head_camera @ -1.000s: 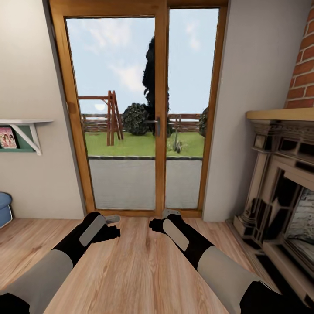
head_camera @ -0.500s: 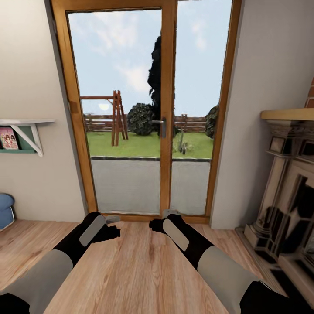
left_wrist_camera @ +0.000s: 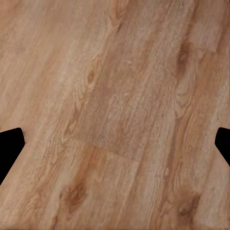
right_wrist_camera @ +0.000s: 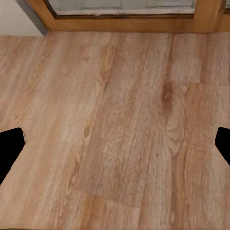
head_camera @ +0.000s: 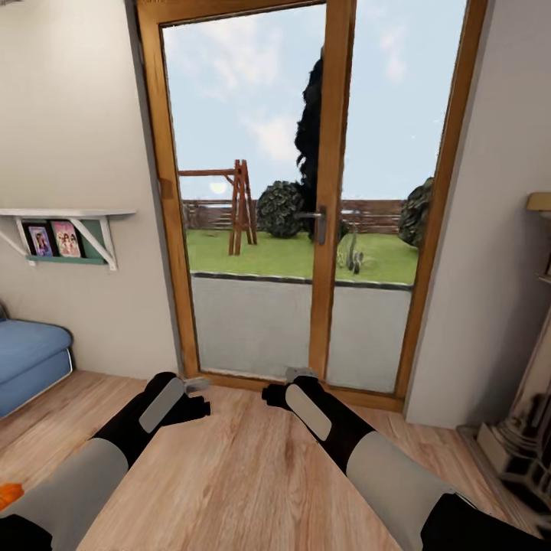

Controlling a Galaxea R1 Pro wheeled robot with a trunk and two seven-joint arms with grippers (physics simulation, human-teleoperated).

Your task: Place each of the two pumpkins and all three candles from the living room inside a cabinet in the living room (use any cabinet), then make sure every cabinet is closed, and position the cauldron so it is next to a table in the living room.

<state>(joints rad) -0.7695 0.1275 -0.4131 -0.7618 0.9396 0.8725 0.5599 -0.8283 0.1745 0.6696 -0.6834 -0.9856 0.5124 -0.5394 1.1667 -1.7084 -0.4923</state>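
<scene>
The view has swung left since a second ago, so left of the door [head_camera: 321, 199] a sofa [head_camera: 30, 360] and an orange pumpkin [head_camera: 9, 493] edge appear, while both grippers, left [head_camera: 200, 383] and right [head_camera: 300, 373], hang spread and empty.

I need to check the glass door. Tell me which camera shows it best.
The head view: the glass door stands straight ahead with its wooden frame, handle and the garden behind it. The right wrist view catches a strip of its bottom frame above the wood floor. The left wrist view looks down at floor boards.
</scene>
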